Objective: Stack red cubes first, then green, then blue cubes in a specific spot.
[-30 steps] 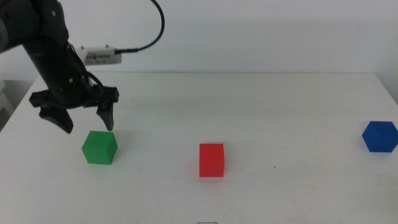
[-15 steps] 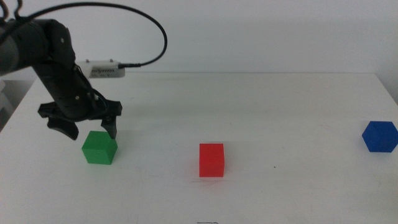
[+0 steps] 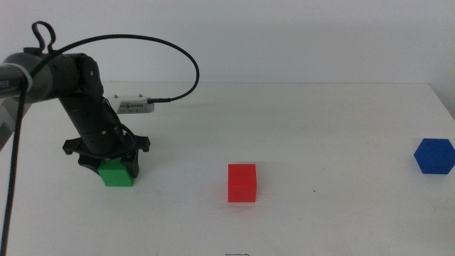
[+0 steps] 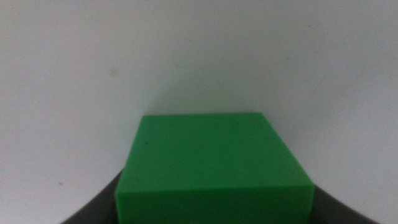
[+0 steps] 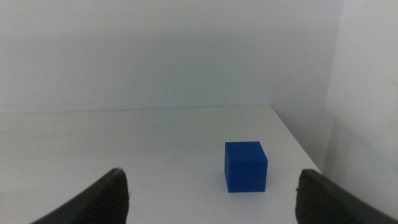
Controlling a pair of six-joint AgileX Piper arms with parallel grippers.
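Plain white counter against a bare white wall, one corner edge visible in the right wrist view. The left claw is down over the small matte green cube at the counter's left, jaws gripping it. The matte red cube sits squarely mid-counter. The deep-blue cube rests far right, turned nearly face-on, ahead of the right claw, jaws spread wide.
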